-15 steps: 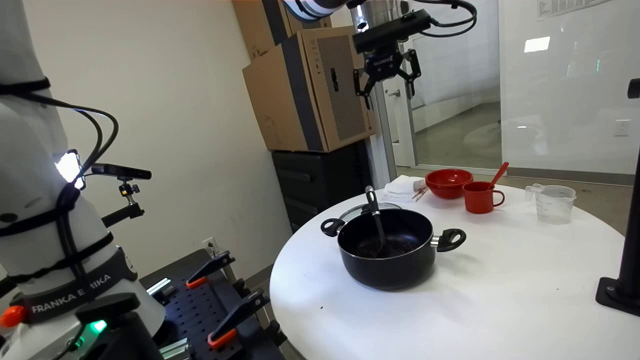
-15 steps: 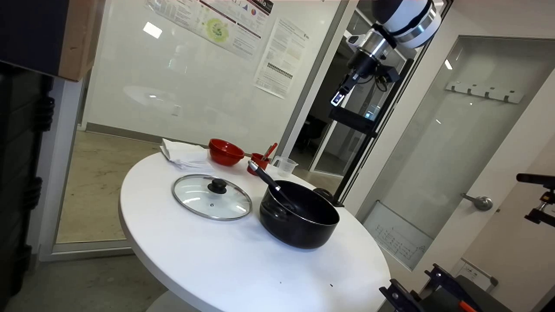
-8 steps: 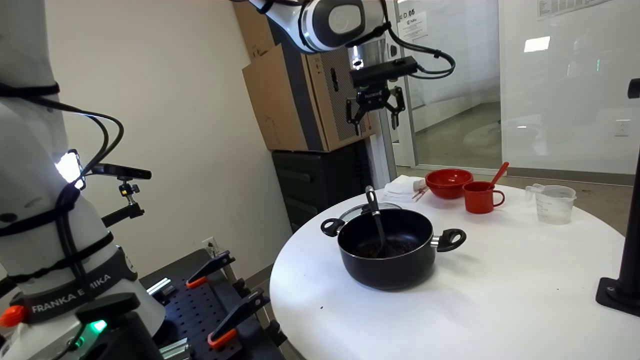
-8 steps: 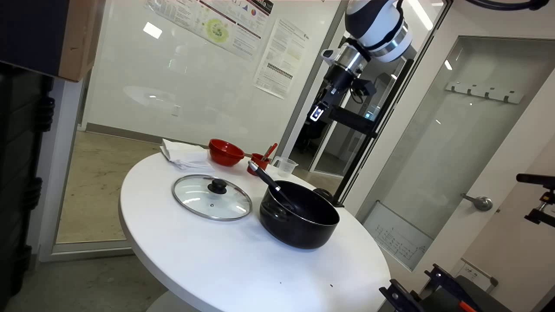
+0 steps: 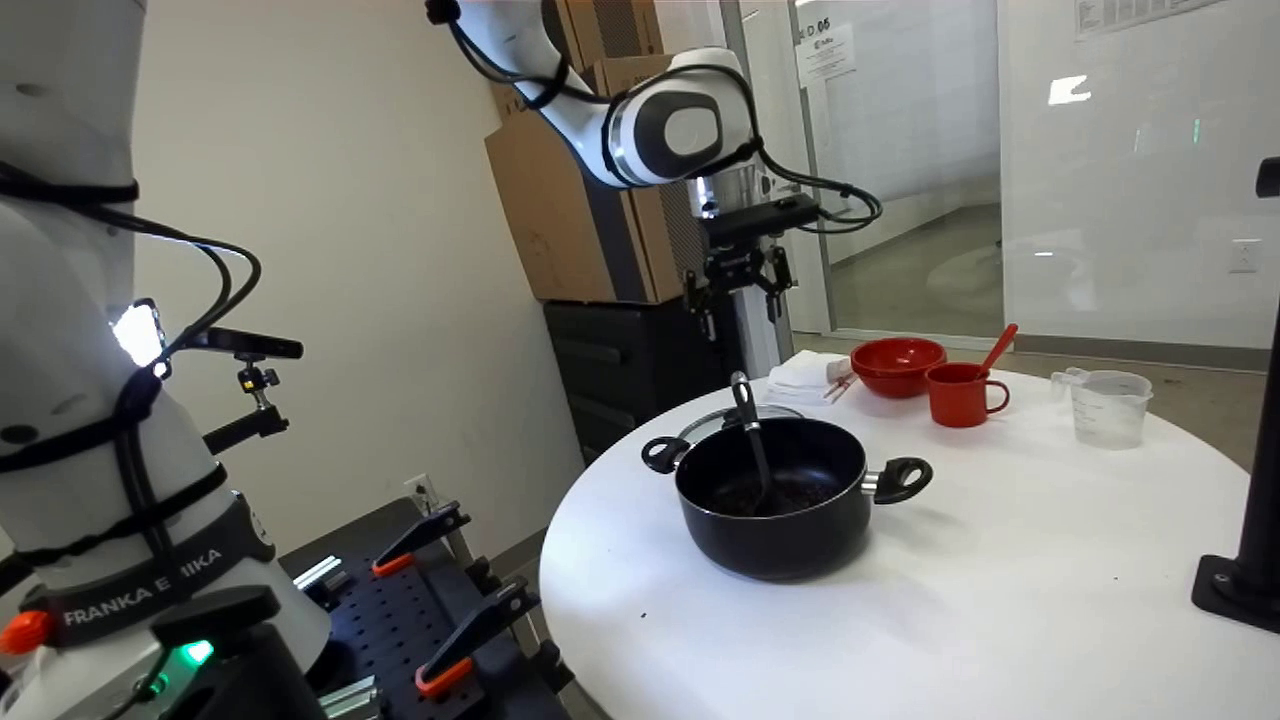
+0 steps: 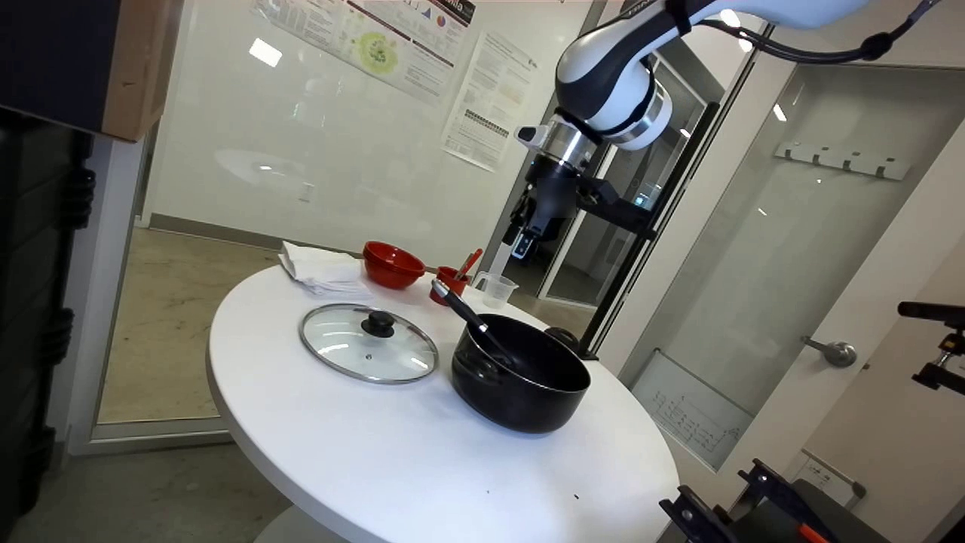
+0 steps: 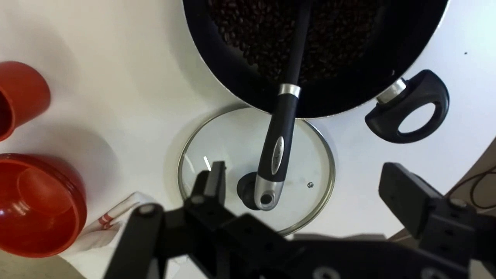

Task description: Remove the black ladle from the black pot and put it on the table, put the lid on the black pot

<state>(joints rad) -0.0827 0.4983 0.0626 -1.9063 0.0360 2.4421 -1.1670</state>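
The robot's hand (image 5: 741, 317) is released, its jaws spread wide apart. In both exterior views it hangs in the air above the table (image 5: 980, 610), with its fingers (image 7: 405, 201) pointing down.

The black ladle (image 7: 285, 116) is below the hand. In the wrist view the end of its handle shows between the two fingers, with a gap to either side, and the rest runs outward from the hand into the black pot (image 5: 780, 545). The ladle tilts across the pot's rim, its lower end down among dark beans (image 7: 267, 46); its bowl is too dark to make out.

The pot stands on the table, lower than the hand and out past the fingertips in the wrist view.

The lid (image 6: 366, 345), clear glass with a metal rim and a black knob (image 6: 378, 323), lies flat on the table below the hand, just beside the pot. Seen from the wrist, the ladle's handle crosses it and partly covers the knob.

Off to one side of the hand, and lower, are a red mug (image 5: 955, 405) with a red utensil (image 5: 1000, 350) leaning in it, two red bowls (image 5: 898, 380), one inside the other, and a folded white cloth (image 6: 324, 273). A clear plastic jug (image 5: 1110, 412) stands farther from the hand than the mug.
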